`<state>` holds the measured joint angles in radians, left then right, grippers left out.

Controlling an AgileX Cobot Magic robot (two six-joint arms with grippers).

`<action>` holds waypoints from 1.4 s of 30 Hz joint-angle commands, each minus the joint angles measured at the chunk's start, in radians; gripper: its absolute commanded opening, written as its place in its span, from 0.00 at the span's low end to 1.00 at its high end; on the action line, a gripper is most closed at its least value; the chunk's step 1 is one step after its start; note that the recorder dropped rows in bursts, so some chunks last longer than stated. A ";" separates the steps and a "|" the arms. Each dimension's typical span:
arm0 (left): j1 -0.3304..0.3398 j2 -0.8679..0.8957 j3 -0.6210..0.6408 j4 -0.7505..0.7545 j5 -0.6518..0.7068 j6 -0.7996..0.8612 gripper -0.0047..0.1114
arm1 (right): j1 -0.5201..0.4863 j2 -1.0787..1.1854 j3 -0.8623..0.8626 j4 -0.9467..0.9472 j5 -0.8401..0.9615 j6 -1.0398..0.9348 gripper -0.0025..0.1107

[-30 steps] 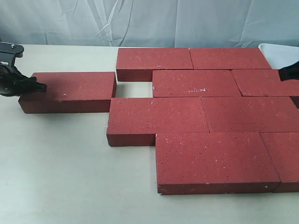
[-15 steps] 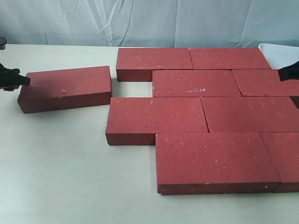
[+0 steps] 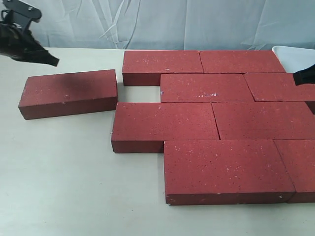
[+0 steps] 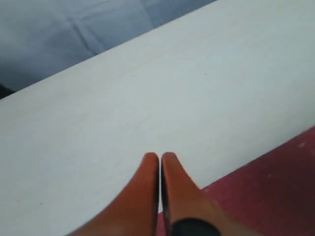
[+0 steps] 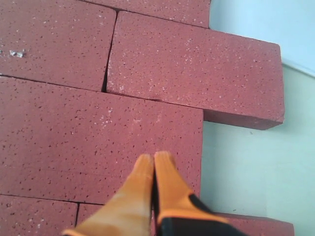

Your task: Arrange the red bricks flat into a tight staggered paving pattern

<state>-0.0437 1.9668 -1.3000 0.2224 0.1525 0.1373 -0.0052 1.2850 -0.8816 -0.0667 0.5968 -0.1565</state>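
Note:
Several dark red speckled bricks (image 3: 206,87) lie flat in a staggered block on the right half of the table. One loose red brick (image 3: 69,92) lies apart at the left, slightly skewed, with a narrow gap to the block. My left gripper (image 3: 53,62) hovers shut and empty above the table behind that brick; the left wrist view shows its tips (image 4: 160,156) over bare table with a brick corner (image 4: 275,191) beside them. My right gripper (image 3: 297,75) is shut and empty over the block's right edge; its tips (image 5: 154,156) hang above a brick (image 5: 98,142).
A white container (image 3: 295,56) sits at the back right corner behind the bricks. A wrinkled pale blue cloth (image 3: 157,22) hangs behind the cream table (image 3: 74,172).
My left gripper rose and drew back from the loose brick's left end. That brick turned slightly, its right end swinging toward the back between one second and half a second ago. The right arm stayed still.

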 commanded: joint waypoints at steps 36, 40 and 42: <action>-0.221 0.453 -0.624 -0.189 0.440 0.069 0.06 | -0.006 -0.006 0.001 -0.001 -0.011 0.000 0.01; -0.231 0.453 -0.624 -0.247 0.450 0.114 0.06 | -0.006 -0.006 0.001 -0.001 -0.011 0.000 0.01; -0.231 0.453 -0.624 -0.262 0.444 0.114 0.06 | -0.006 -0.006 0.001 -0.001 -0.011 0.000 0.01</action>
<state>-0.2674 2.4177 -1.9219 0.0000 0.5938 0.2370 -0.0052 1.2850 -0.8816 -0.0667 0.5929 -0.1565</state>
